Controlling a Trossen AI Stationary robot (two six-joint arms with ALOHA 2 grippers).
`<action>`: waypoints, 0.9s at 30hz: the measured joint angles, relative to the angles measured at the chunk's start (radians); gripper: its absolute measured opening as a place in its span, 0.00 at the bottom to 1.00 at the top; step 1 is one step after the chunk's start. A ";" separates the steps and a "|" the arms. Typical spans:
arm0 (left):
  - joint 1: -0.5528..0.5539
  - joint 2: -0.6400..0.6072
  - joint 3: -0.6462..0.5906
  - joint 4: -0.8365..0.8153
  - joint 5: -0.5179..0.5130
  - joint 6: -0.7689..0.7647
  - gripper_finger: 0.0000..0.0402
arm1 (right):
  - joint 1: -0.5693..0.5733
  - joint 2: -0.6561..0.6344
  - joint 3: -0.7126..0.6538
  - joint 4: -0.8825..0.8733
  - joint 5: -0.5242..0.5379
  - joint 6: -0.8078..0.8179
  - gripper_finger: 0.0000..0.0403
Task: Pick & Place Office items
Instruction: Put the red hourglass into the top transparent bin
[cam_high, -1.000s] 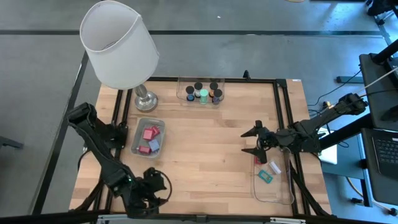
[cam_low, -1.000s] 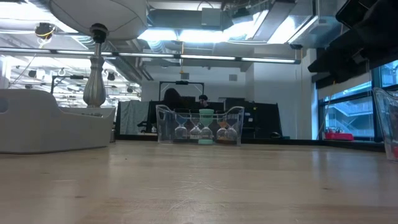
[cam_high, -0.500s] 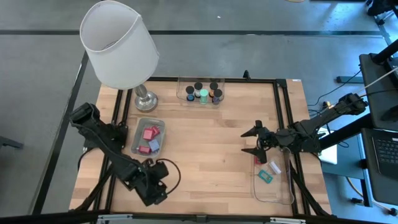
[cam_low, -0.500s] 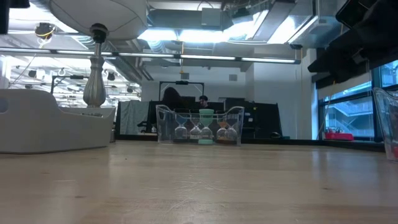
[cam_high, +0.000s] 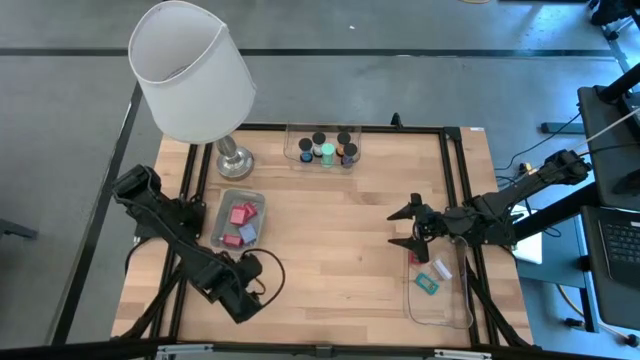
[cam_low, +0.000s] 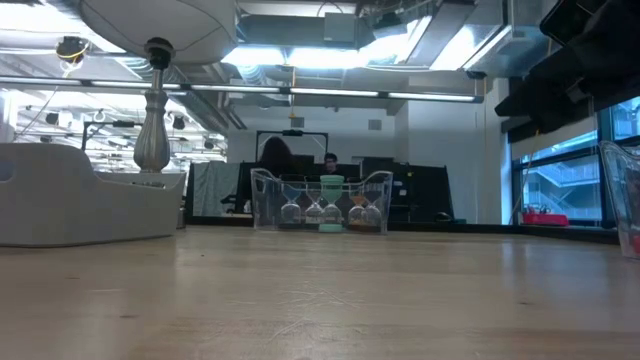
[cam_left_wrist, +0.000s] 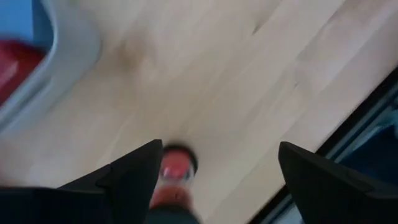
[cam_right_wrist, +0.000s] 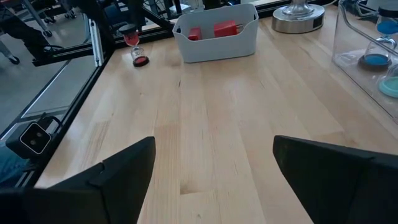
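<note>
A small red-topped piece (cam_left_wrist: 177, 167) stands on the wood between my left gripper's (cam_left_wrist: 221, 146) open fingers, close beside one finger; whether they touch cannot be told. In the right wrist view that piece (cam_right_wrist: 133, 45) stands upright on its red foot, on the near side of the grey tray (cam_right_wrist: 214, 31) of red blocks. My left gripper (cam_high: 230, 282) hangs near the table's near-left corner. My right gripper (cam_high: 407, 228) is open over the table's right part, beside a clear tray (cam_high: 440, 295) that holds teal and pale-blue clips. Dark cylinders (cam_high: 325, 150) stand in the far clear tray.
A white-shaded lamp (cam_high: 190, 70) stands on its metal base (cam_high: 233, 160) at the far left. The grey tray (cam_high: 238, 220) lies just beyond my left gripper. Black frame rails run along the table's left and right sides. Bare wood (cam_high: 330, 240) lies in the middle.
My left arm has swung away from the table's near edge toward the grey tray, turning its wrist as it went. My right arm has kept still.
</note>
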 joint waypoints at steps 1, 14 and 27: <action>-0.003 0.000 0.000 -0.014 0.023 -0.019 0.80 | 0.000 0.000 0.000 0.000 0.000 0.000 0.81; -0.078 0.000 0.000 -0.105 0.049 -0.214 0.87 | 0.000 0.000 0.000 0.000 0.000 0.001 0.81; -0.112 0.126 0.000 -0.154 0.135 -0.256 0.87 | 0.000 0.000 0.000 0.000 0.000 0.003 0.81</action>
